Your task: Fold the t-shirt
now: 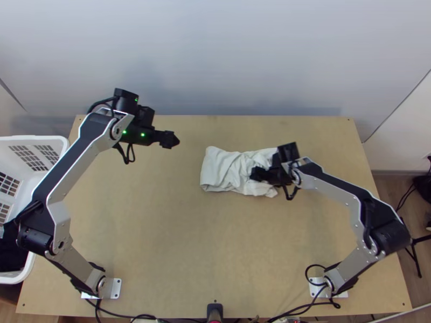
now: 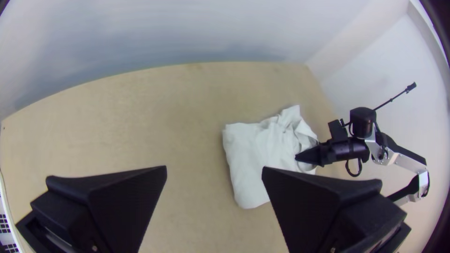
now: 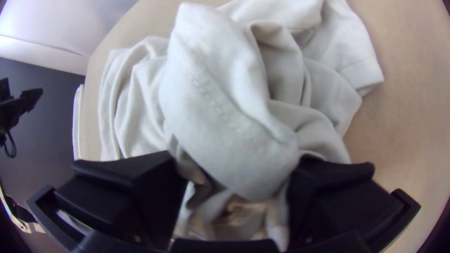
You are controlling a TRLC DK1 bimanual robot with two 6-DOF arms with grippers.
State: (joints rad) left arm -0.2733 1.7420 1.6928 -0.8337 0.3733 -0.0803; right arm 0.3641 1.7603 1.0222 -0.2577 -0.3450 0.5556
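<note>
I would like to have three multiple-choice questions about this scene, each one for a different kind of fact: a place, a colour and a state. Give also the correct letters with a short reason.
1. Where is the basket?
A. At the table's right edge
B. At the table's left edge
C. At the table's middle

2. What colour is the shirt?
A. Black
B. Red
C. White

3. How are the left gripper's fingers?
A. Apart
B. Pressed together
C. Shut on the shirt

1: B, the top view has it at the table's left side.
2: C, the cloth looks white in the top view.
3: A, the left wrist view shows a wide gap between them.
</note>
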